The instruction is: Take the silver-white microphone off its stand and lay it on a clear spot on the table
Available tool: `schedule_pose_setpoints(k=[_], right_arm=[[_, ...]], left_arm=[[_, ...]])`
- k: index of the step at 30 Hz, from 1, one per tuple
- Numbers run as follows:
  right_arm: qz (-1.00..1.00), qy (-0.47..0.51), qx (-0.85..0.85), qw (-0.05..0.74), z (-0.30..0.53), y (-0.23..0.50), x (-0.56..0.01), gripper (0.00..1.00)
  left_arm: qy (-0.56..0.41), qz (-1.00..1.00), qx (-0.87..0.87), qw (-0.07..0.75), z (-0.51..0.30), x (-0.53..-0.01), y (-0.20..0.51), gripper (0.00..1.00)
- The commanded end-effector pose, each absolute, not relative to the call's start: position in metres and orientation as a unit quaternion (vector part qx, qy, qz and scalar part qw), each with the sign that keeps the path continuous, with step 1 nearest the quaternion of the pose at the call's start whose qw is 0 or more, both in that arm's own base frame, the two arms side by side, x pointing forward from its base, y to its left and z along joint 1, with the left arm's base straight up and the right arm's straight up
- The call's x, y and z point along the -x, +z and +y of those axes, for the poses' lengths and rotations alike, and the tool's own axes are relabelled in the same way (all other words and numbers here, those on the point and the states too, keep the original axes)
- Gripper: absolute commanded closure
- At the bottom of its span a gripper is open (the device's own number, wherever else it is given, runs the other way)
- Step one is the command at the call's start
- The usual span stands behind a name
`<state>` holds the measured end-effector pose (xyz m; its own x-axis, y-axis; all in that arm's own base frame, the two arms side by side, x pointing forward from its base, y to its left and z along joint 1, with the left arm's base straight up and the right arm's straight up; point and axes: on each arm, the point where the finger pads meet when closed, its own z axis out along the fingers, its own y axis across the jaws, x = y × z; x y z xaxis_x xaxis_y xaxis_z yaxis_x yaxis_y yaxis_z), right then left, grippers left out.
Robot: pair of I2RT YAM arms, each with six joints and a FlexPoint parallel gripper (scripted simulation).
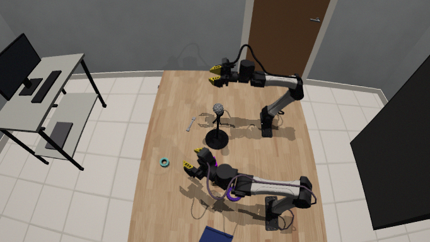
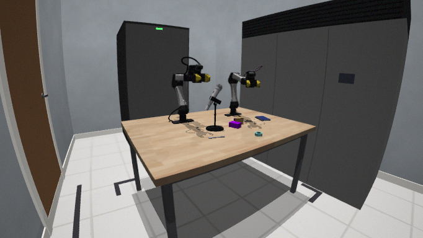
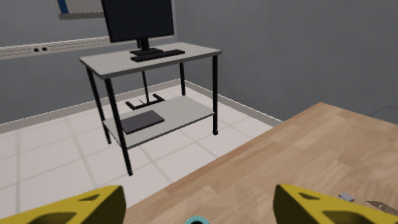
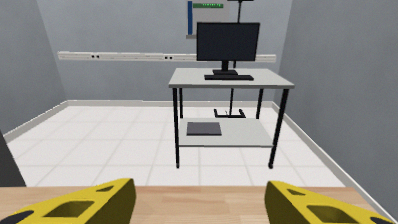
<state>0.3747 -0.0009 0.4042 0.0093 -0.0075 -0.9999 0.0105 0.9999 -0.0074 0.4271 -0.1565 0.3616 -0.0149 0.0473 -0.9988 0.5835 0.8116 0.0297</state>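
Wooden table (image 1: 176, 94) (image 2: 186, 155) (image 3: 250, 175) (image 4: 200, 200), microphone (image 1: 218, 108) (image 2: 216, 92) on upright stand (image 1: 217, 139) (image 2: 214, 128)

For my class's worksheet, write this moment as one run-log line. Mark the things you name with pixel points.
silver-white microphone (image 1: 218, 108) (image 2: 216, 90): on stand | microphone stand (image 1: 217, 142) (image 2: 214, 128): upright | left fingers (image 1: 188, 164) (image 2: 258, 83): open | right fingers (image 1: 215, 70) (image 2: 198, 78): open
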Motion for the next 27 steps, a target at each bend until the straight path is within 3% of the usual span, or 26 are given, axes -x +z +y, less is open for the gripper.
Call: schedule_pose_setpoints(k=[1, 27], right_arm=[[0.692, -0.009, 0.003, 0.722, -0.001, 0.421, -0.370, 0.32], [0.692, -0.009, 0.003, 0.722, -0.001, 0.421, -0.370, 0.32]], left_arm=[[-0.232, 0.636, -0.278, 0.682, -0.182, -0.424, 0.389, 0.32], [-0.416, 0.533, -0.472, 0.566, -0.325, -0.392, 0.309, 0.32]])
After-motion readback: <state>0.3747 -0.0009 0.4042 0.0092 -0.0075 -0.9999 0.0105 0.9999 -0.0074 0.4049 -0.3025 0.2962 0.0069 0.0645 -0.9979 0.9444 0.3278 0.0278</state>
